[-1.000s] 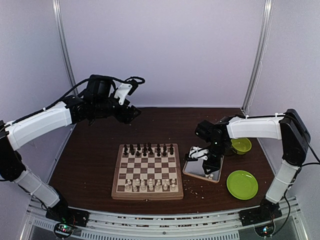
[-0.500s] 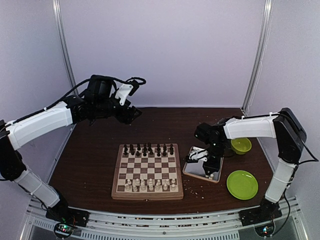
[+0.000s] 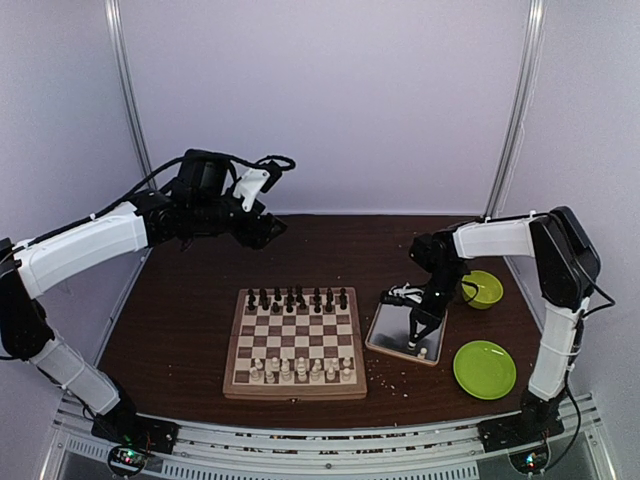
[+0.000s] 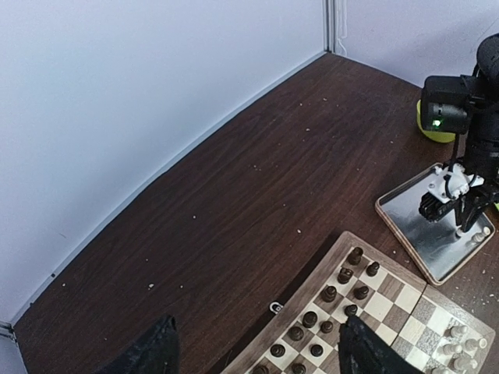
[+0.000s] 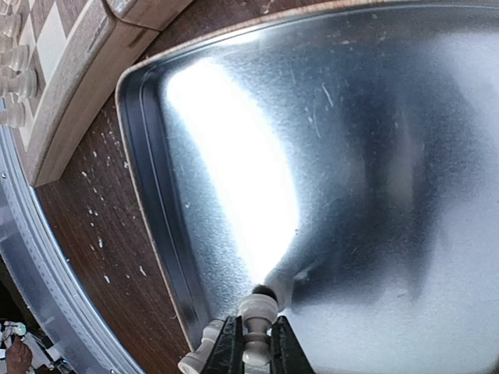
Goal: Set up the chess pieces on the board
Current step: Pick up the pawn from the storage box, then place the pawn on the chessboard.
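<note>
Pinching a cream-white chess piece (image 5: 256, 313) in a corner of the metal tray (image 5: 160, 195), the right gripper (image 5: 256, 348) hangs just beside the board (image 3: 294, 344); the left gripper (image 4: 257, 354) hovers, fingers spread, over the far table (image 4: 234, 187)

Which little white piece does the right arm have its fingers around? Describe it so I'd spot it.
Find the shiny metal tray just right of the chessboard. By the tray's near edge, one cream piece stands between the fingers of the right gripper. Its neighbour sits just outside them.
</note>
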Robot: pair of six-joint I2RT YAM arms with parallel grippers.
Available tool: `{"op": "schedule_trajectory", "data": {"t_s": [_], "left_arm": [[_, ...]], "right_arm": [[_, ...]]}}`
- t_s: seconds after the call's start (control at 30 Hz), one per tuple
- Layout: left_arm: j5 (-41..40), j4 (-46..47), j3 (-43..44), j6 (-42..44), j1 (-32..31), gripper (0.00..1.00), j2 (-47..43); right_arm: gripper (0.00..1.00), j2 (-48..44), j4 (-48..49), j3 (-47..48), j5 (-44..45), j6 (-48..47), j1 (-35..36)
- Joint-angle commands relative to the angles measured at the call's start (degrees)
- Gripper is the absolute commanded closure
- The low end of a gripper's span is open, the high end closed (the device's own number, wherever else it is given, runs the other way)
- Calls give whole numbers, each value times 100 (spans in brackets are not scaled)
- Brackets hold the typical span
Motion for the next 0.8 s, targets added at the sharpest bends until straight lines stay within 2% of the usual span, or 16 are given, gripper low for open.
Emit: {"op": "schedule_trajectory", "data": {"t_s": [0.0,0.17,0.33,0.53,0.77], "left_arm": [[100,44,188,69,-40,29,53],[-72,43,176,104,-40,28,-13],[-413,101,121,99,-40,29,-119],[-859,221,19,64,-40,28,-319],[-908,193,40,100,-40,28,-455]], "right_arm": [[98,-185,-280,234,-408,13,-88],[97,-627,-235,690,260,292,189],[97,-688,-411,1401,1145,320,916],[96,-140,-646,2333,1914,274,1877],[96,791,-811,3248,2642,148,2762]]}}
